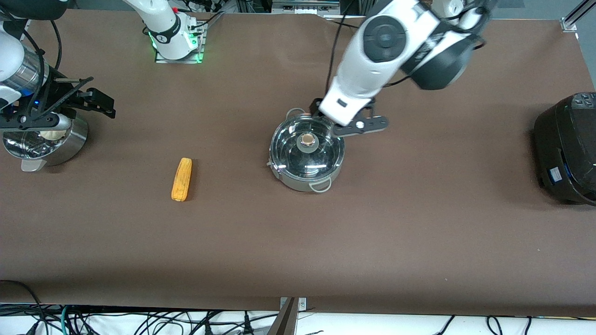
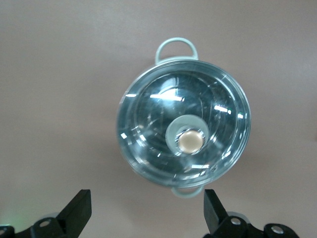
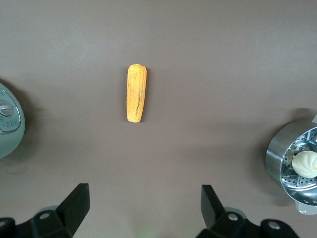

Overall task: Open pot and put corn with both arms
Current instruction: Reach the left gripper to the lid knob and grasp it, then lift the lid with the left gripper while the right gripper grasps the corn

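I see the pot (image 1: 307, 153) near the middle of the surface (image 1: 419, 223), lid (image 2: 183, 124) on, tan knob (image 2: 190, 141) at the lid's centre. One loop handle faces the front camera and the other faces the bases.

The corn (image 1: 182, 179) lies flat on the bare surface, well apart from the pot, toward the right arm's end and slightly nearer the front camera than the pot. Its long axis runs roughly from the bases toward the front camera.

Left tool (image 2: 147, 210): hanging over the edge of the pot that faces the bases. I read its fingers (image 2: 79, 208) as spread wide with nothing between them; the pot shows in the gap.

Right tool (image 3: 145, 208): up over the right arm's end of the surface, well to one side of a steamer pot (image 1: 44, 139) with a white bun (image 3: 303, 162) in its perforated insert. Its fingers (image 3: 77, 206) are also spread wide and hold nothing; the corn shows well clear of them in the right wrist view.

A black cooker (image 1: 568, 149) stands at the left arm's end.
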Controlling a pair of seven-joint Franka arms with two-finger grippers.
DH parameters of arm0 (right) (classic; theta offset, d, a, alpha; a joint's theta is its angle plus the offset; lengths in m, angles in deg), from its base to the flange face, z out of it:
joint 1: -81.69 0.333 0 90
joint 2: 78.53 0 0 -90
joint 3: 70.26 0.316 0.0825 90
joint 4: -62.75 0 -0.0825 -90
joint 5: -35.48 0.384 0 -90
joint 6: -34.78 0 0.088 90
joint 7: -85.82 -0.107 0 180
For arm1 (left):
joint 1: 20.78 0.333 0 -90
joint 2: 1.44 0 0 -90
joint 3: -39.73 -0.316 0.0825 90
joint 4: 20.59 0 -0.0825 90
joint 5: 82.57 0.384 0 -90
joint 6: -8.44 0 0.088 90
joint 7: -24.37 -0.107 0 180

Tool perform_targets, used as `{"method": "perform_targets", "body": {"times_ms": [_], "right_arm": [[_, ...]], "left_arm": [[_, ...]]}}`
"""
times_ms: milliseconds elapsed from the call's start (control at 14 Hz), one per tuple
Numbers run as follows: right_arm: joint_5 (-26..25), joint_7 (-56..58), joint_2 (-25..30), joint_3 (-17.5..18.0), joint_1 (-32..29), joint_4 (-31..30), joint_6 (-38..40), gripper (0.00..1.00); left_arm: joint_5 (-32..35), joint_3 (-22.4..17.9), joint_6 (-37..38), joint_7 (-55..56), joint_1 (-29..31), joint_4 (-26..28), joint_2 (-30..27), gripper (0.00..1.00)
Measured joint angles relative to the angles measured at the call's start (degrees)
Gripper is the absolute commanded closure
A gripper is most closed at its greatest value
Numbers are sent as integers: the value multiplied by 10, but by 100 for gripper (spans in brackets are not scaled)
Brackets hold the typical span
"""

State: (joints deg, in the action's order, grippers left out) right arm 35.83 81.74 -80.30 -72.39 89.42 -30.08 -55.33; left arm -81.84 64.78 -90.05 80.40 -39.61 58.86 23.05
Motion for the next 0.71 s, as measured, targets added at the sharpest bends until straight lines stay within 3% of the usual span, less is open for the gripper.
{"method": "perform_targets", "body": {"times_ms": [429, 714], "right_arm": [[0, 0, -1, -2, 0, -45, -41, 0], [0, 0, -11, -2, 0, -85, -89, 0]], "left_arm": [[23, -4, -94, 33, -33, -5, 77, 0], [85, -2, -136, 32, -35, -6, 100, 0]]}}
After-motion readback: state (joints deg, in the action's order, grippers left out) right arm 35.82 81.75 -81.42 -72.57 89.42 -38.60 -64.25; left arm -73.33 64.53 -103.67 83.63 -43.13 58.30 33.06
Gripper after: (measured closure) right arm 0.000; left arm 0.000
